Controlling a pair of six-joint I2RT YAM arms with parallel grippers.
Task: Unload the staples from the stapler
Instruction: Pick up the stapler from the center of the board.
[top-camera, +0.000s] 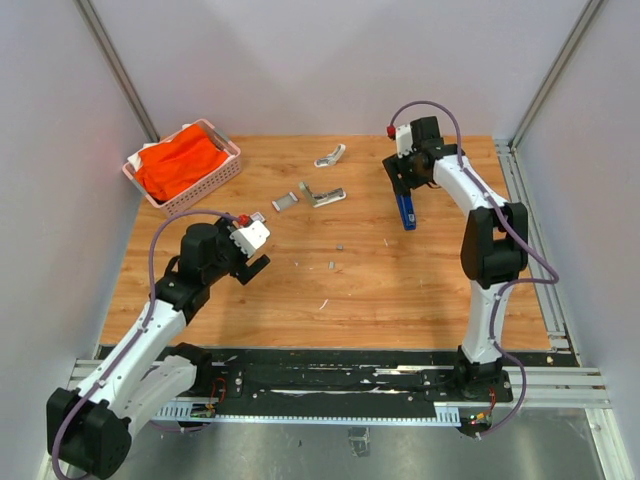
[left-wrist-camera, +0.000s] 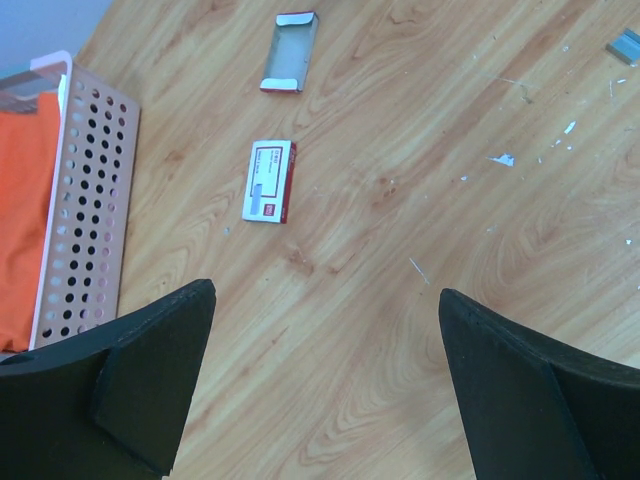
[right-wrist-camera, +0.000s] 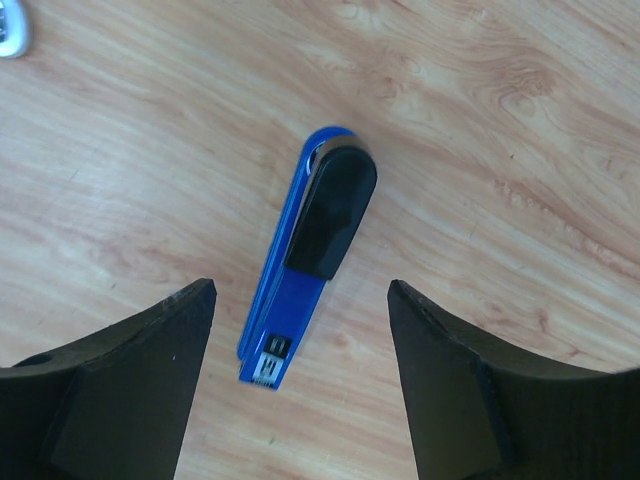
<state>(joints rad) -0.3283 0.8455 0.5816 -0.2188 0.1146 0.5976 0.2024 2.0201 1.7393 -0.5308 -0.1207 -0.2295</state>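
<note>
The blue stapler (top-camera: 406, 213) with its black top arm lies flat on the wooden table at the back right. My right gripper (top-camera: 404, 193) hangs just above it. In the right wrist view the stapler (right-wrist-camera: 330, 200) lies between the spread fingers of the right gripper (right-wrist-camera: 300, 290), which touch nothing. A tiny grey strip of staples (top-camera: 331, 265) lies mid-table, and it shows at the top right edge of the left wrist view as staples (left-wrist-camera: 623, 47). My left gripper (top-camera: 252, 268) hovers open over bare wood at the left, and the left gripper (left-wrist-camera: 325, 292) holds nothing.
A pink basket (top-camera: 215, 185) with an orange cloth (top-camera: 180, 165) stands back left. A small white and red box (left-wrist-camera: 270, 181) and an open box tray (left-wrist-camera: 290, 50) lie ahead of the left gripper. Two grey metal tools (top-camera: 327, 196) (top-camera: 331, 155) lie at the back middle.
</note>
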